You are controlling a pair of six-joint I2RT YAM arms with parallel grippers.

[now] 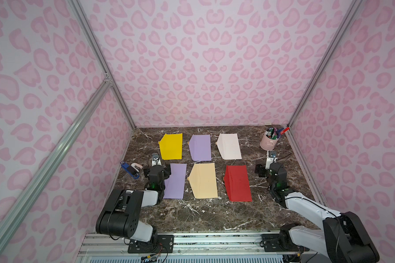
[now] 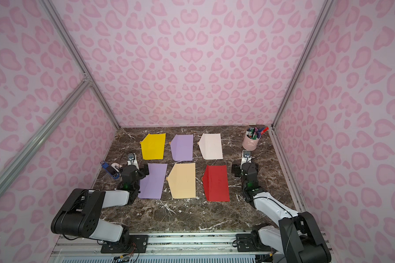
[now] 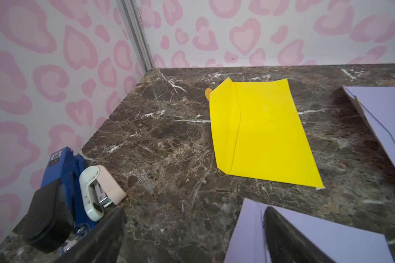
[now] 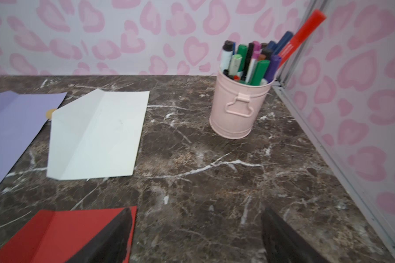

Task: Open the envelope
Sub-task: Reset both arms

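Observation:
Several envelopes lie flat on the marble table (image 1: 214, 214) in two rows. At the back are a yellow envelope (image 1: 171, 146) (image 3: 260, 132), a purple one (image 1: 200, 148) and a white one (image 1: 229, 146) (image 4: 96, 136). In front are a purple envelope (image 1: 176, 182) (image 3: 328, 239), a cream one (image 1: 203, 181) and a red one (image 1: 237, 183) (image 4: 55, 232). Their flaps point left and lie open. My left gripper (image 1: 157, 169) (image 3: 194, 211) is open at the front purple envelope's far left corner, one finger over the paper. My right gripper (image 1: 271, 168) (image 4: 196, 210) is open just right of the red envelope, holding nothing.
A blue stapler (image 1: 130, 169) (image 3: 62, 164) and a small white and pink stapler (image 1: 137, 166) (image 3: 96, 189) lie by the left wall, close to my left gripper. A pink cup of markers (image 1: 269, 142) (image 4: 237, 109) stands in the back right corner.

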